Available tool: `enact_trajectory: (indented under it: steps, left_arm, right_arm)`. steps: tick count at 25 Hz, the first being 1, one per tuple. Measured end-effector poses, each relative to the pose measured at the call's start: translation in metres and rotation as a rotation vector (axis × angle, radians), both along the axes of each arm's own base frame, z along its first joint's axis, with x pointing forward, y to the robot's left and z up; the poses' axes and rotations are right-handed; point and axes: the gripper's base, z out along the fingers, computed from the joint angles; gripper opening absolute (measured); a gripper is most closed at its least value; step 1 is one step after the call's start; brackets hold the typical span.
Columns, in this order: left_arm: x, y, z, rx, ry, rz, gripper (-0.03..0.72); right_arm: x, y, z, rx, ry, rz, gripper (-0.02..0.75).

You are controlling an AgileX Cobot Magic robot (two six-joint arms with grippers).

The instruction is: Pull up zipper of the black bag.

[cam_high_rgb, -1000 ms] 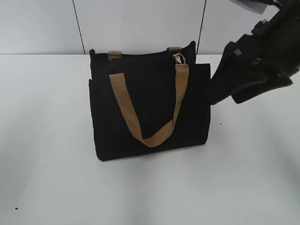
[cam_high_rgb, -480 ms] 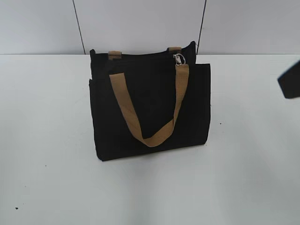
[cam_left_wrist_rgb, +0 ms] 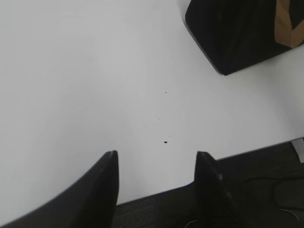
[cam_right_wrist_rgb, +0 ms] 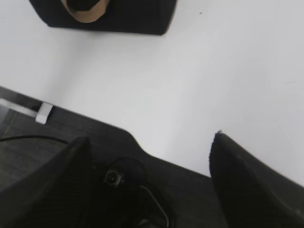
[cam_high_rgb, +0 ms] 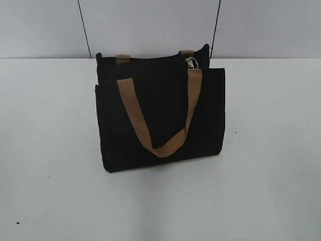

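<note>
The black bag (cam_high_rgb: 160, 118) stands upright on the white table, with tan handles hanging down its front. The zipper runs along its top edge, and its silver ring pull (cam_high_rgb: 191, 63) sits near the right end beside the right strap. No arm shows in the exterior view. My left gripper (cam_left_wrist_rgb: 156, 154) is open and empty, high over the table's front edge, with the bag's corner (cam_left_wrist_rgb: 228, 33) far off at the upper right. My right gripper (cam_right_wrist_rgb: 149, 137) is open and empty over the table edge, with the bag's bottom (cam_right_wrist_rgb: 118, 16) at the top of its view.
The white table (cam_high_rgb: 55, 165) spreads around the bag. A grey panelled wall (cam_high_rgb: 150, 25) stands behind. The robot's dark base with a camera (cam_right_wrist_rgb: 112, 177) and cables lies below the table edge. Small dark specks (cam_left_wrist_rgb: 165, 141) dot the table.
The right arm, beside the bag's right side a second ago, has drawn away to the right and out of the exterior view. The bag has not moved.
</note>
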Motion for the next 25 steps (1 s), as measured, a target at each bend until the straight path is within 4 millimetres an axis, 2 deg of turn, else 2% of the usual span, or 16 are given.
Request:
enact_trajectory:
  steps: [5,9,12,16,25]
  left_arm:
    - [-0.014,0.003,-0.022,-0.013,-0.015,-0.056,0.396]
    - [-0.026,0.006,-0.031,-0.039,-0.061,-0.085,0.394]
    - [-0.032,0.009,-0.033,-0.039,-0.111,-0.102,0.394]
    - [-0.032,0.009,-0.031,-0.051,-0.188,-0.117,0.394]
    - [-0.025,0.004,-0.035,-0.083,-0.226,-0.125,0.389]
  right_arm:
    - [-0.038,-0.021,-0.023,-0.049,-0.16,-0.079,0.592]
    - [-0.05,-0.029,-0.044,-0.077,-0.212,-0.106,0.592]
    - [-0.051,-0.03,-0.056,-0.087,-0.202,-0.11,0.589]
    - [-0.048,-0.029,-0.057,-0.078,-0.241,-0.118,0.573]
    - [-0.041,-0.028,-0.061,-0.071,-0.264,-0.123,0.565]
